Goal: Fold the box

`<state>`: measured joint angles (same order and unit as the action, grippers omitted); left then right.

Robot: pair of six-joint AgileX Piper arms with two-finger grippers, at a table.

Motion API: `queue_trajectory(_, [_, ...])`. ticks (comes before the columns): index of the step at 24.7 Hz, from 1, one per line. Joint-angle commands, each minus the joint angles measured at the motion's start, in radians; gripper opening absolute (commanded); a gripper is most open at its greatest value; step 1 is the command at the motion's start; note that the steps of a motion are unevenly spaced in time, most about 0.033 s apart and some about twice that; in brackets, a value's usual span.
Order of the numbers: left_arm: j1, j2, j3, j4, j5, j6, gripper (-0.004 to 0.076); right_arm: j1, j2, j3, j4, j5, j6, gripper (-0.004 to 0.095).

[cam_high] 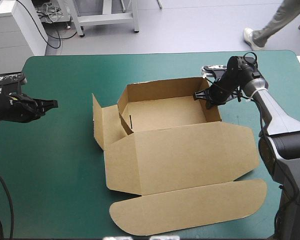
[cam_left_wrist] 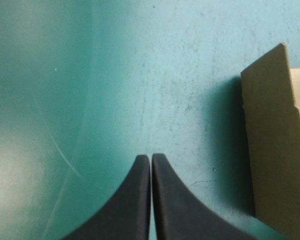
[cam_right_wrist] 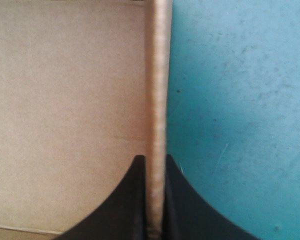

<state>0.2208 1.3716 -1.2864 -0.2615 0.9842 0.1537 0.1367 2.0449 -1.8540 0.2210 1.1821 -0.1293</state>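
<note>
The brown box (cam_high: 165, 115) stands mid-table as an open tray, far and side walls raised, its lid (cam_high: 185, 155) lying flat toward the near edge with a rounded flap (cam_high: 190, 205). My right gripper (cam_high: 206, 96) is at the tray's right wall; in the right wrist view the wall's edge (cam_right_wrist: 157, 100) runs between its black fingers (cam_right_wrist: 135, 200), which are shut on the box. My left gripper (cam_high: 53, 104) hovers over the teal-green cover left of the box, fingers (cam_left_wrist: 140, 200) shut with nothing held. The box's left flap (cam_left_wrist: 275, 150) shows ahead of it, apart.
The left flap (cam_high: 101, 122) of the box stands up toward the left gripper. Teal-green cover (cam_high: 50, 165) lies bare on the left and along the far edge.
</note>
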Motion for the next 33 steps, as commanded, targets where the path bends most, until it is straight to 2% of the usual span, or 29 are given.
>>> queue_trajectory(1, [-0.001,-0.031,-0.03,-0.02,-0.041,0.002,0.0018,-0.021,-0.119,-0.032,0.029,-0.014,-0.013,-0.0021])
queue_trajectory(5, [-0.001,-0.031,-0.03,-0.027,-0.041,0.002,0.0169,-0.069,-0.196,-0.032,0.075,-0.012,-0.045,-0.0021])
queue_trajectory(7, [-0.001,-0.031,-0.03,-0.033,-0.037,0.002,0.0282,-0.092,-0.236,-0.032,0.093,-0.012,-0.048,-0.0021])
queue_trajectory(11, [-0.001,-0.026,-0.03,-0.088,-0.047,0.002,0.0562,-0.136,-0.316,-0.032,0.165,-0.012,-0.069,-0.0022])
queue_trajectory(13, [-0.001,-0.022,-0.03,-0.134,-0.057,0.002,0.0638,-0.148,-0.353,-0.032,0.194,-0.012,-0.08,-0.0021])
queue_trajectory(19, [-0.001,0.004,-0.03,-0.354,-0.058,0.009,0.0637,-0.152,-0.436,-0.032,0.266,-0.012,-0.086,-0.0021])
queue_trajectory(23, [-0.001,0.013,-0.03,-0.572,0.012,0.214,0.0637,-0.152,-0.451,-0.032,0.36,-0.012,-0.112,-0.0021])
queue_trajectory(29, [-0.001,0.013,-0.03,-0.795,0.113,0.38,0.0637,-0.114,-0.408,-0.032,0.355,-0.026,-0.118,-0.0019])
queue_trajectory(33, [-0.001,0.013,-0.03,-0.869,0.168,0.431,0.0637,-0.053,-0.342,-0.032,0.244,-0.082,-0.042,-0.0019])
